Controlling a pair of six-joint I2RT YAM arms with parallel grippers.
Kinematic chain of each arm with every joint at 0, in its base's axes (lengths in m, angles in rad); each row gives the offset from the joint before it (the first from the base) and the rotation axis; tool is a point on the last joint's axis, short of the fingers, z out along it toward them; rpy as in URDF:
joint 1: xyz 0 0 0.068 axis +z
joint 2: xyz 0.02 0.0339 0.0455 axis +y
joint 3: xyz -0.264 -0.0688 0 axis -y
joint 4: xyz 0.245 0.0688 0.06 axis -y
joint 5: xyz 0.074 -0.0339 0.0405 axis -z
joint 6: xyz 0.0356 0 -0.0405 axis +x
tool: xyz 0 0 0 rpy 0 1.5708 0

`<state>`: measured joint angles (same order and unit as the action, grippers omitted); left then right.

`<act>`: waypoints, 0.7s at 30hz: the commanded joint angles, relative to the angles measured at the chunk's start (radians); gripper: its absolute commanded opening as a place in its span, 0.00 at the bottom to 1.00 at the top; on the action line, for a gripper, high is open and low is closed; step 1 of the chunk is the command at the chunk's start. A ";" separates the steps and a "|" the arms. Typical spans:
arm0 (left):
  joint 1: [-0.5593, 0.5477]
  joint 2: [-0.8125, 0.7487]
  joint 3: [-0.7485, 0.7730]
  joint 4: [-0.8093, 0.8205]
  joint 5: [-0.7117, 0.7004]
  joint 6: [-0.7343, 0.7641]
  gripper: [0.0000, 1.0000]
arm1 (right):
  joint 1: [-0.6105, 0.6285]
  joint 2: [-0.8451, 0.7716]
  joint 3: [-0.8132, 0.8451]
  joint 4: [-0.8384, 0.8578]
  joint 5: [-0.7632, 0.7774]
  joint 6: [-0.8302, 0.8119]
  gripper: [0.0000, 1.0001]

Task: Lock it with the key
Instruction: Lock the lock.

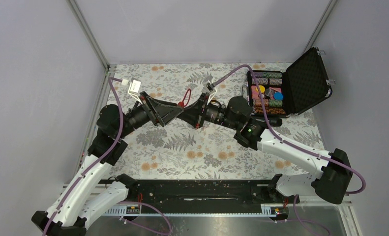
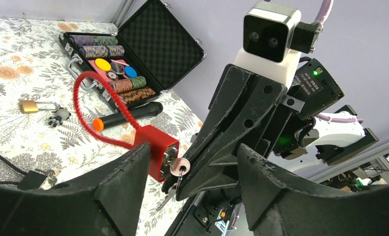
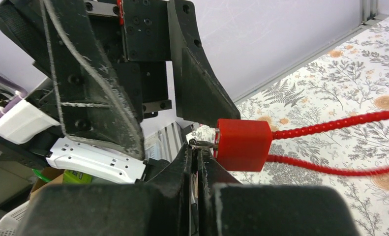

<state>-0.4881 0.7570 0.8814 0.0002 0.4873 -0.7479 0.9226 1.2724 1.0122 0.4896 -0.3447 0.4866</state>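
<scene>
Jaws of the right gripper [image 3: 197, 152] clench the small silvery metal key [image 2: 181, 166], which is seated in the red plastic block lock [image 3: 242, 145]. The left gripper [image 2: 194, 150] jaws stand released, with that lock between them.

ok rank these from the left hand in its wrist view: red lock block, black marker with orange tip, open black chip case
1. red lock block, right at the left hand
2. black marker with orange tip, lying beyond it
3. open black chip case, farthest back
</scene>
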 commanded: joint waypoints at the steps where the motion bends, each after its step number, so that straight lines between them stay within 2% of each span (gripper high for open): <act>1: 0.004 -0.009 0.023 0.036 -0.016 0.010 0.66 | 0.003 -0.018 0.057 -0.019 0.000 -0.065 0.00; 11: 0.009 0.031 0.058 -0.141 -0.091 0.007 0.70 | 0.003 -0.050 0.045 -0.078 -0.002 -0.144 0.00; 16: 0.011 0.008 0.071 -0.225 -0.171 0.075 0.72 | 0.002 -0.067 0.044 -0.105 0.015 -0.175 0.00; 21: 0.018 -0.048 0.075 -0.253 -0.223 0.114 0.81 | 0.001 -0.089 0.052 -0.166 -0.070 -0.253 0.00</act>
<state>-0.4820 0.7624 0.8978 -0.2417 0.3344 -0.6792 0.9226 1.2343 1.0168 0.3260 -0.3489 0.3286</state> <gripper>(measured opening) 0.772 0.044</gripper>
